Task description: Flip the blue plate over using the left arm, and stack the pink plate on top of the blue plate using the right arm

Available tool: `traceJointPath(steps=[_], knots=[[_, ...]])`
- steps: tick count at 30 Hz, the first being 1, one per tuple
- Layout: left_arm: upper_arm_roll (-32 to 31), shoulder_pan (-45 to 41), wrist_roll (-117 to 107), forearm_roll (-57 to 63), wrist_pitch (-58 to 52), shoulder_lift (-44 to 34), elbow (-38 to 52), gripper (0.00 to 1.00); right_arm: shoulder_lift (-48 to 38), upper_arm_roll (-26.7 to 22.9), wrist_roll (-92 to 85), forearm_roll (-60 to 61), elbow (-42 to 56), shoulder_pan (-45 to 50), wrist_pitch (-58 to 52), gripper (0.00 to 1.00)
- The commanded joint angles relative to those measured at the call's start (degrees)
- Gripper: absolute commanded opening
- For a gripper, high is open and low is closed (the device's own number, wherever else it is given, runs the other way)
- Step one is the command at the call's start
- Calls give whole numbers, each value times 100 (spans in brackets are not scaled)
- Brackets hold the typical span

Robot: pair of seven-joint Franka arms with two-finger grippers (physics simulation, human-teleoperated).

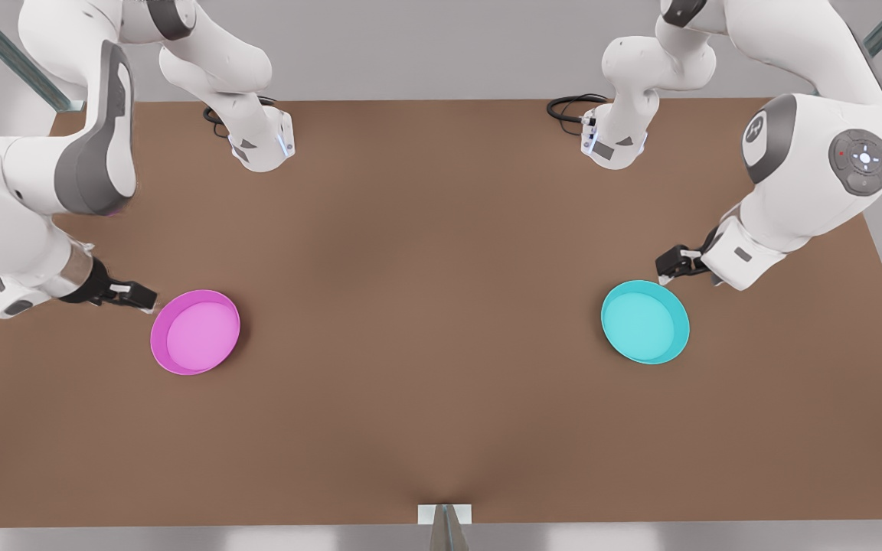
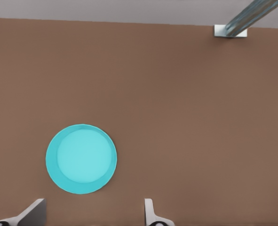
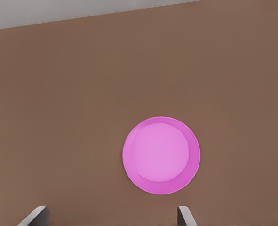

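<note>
So my left gripper (image 1: 667, 269) is parked just off the blue plate (image 1: 645, 321), fingers spread wide with nothing in them. In the front view the plate's near rim is at roughly 7 o'clock from the fingertips, rim up on the table (image 1: 441, 428). The right gripper (image 1: 146, 300) is also open and empty, beside the pink plate (image 1: 196, 331), whose rim is at its 4 o'clock.
</note>
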Motion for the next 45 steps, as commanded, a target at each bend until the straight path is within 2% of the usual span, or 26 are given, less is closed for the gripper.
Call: traceJointPath(steps=[1,2,4,5,6,9,10,11,12,14,15,17,18,19,21,24,26,28,30,40,41,43,44,45], knots=[[0,-1,-1,-47,9,16,0,100,12,0,0,20,12,-29,-83,100],[0,113,-27,-73,1,323,0,100,-5,-27,-18,179,3,-47,-294,100],[-44,464,-27,-82,-167,1562,-17,100,30,-35,-18,135,-67,-46,-575,100],[-246,920,43,-318,-149,1887,26,100,21,-35,35,126,-58,-38,-584,100],[-238,1290,219,-1232,-35,2063,35,100,21,-35,44,126,-23,15,-610,100],[35,1633,1379,-1251,175,2020,-140,100,100,-35,35,267,38,-47,-857,100],[35,1590,1397,-997,1192,1582,-1279,100,118,-44,0,258,56,-29,-1041,100],[35,1475,1388,-935,1452,1369,-1749,100,118,-35,44,275,39,24,-1059,100],[26,1493,1440,-681,1135,1457,-1521,100,83,-9,0,284,21,-29,-1224,100],[-18,1765,1581,-724,1266,1493,-1731,100,118,-18,-9,240,65,-46,-1375,100],[-9,1914,1590,-732,1730,1212,-2344,100,109,-26,-9,214,65,-55,-1384,100],[-53,2292,1590,-759,2398,1141,-3153,100,109,-35,9,205,65,-64,-1375,100],[-412,2713,1677,-785,2882,1079,-3524,100,118,-35,17,205,65,-64,-1375,100],[-484,2890,1976,-785,2910,1132,-3542,100,135,-53,0,205,65,-64,-1358,100],[-440,2635,1977,-706,2646,1106,-3419,100,126,-70,-26,205,65,-99,-1366,100],[-484,2811,2302,-741,2857,1202,-3533,100,153,-70,-26,205,47,-108,-1322,100],[-484,2943,2539,-759,3595,1492,-3735,100,179,-70,-26,205,30,-108,-1331,100],[-492,3066,2759,-864,3788,1668,-3805,100,179,-70,-26,205,12,-108,-1322,100],[-519,3145,2926,-1497,3780,1571,-3990,100,223,-70,-18,196,30,-108,-1305,100],[-659,3136,3040,-1506,3920,1853,-4008,96,320,-70,-26,205,12,-152,-1287,100],[-659,3119,3040,-1506,3947,1870,-4008,90,320,-70,-18,205,12,-152,-1287,100],[-651,3110,3040,-1532,3956,1879,-4008,64,320,-70,-18,196,3,-152,-1287,100],[-651,3110,3040,-1532,3956,1879,-4016,57,320,-70,-18,205,3,-152,-1287,100],[-651,3119,3040,-1532,3999,1932,-4016,57,320,-70,-18,196,3,-152,-1287,100]])
